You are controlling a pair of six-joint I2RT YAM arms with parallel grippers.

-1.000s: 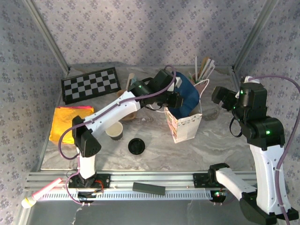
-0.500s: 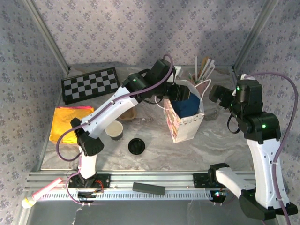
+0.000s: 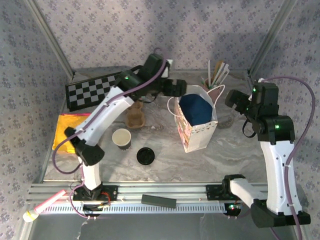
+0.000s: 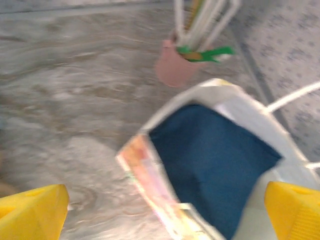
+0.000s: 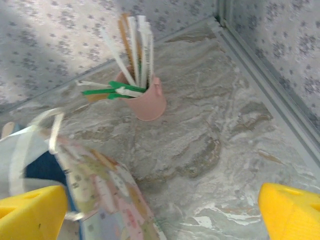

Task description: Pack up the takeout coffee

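Note:
The takeout coffee is hidden from view. A patterned paper bag [image 3: 199,131] with a dark blue cloth-like thing inside [image 3: 195,109] stands upright at the table's middle right. My left gripper [image 3: 178,89] hovers just behind and left of the bag's mouth, open and holding nothing. In the left wrist view its yellow fingers [image 4: 35,207] stand wide apart above the bag's rim [image 4: 145,170] and the blue thing in it. My right gripper [image 3: 233,101] hangs open to the right of the bag [image 5: 105,195], over bare table.
A lidless cup [image 3: 121,138] and a loose black lid [image 3: 145,155] sit left of the bag, with a brown holder [image 3: 135,117] behind them. A pink cup of stirrers [image 3: 214,81] stands at the back. A checkerboard [image 3: 95,90] and yellow cloth [image 3: 67,131] lie far left.
My left gripper has opened and pulled back up and left out of the bag's mouth. The bag has settled upright. The right arm has shifted only slightly.

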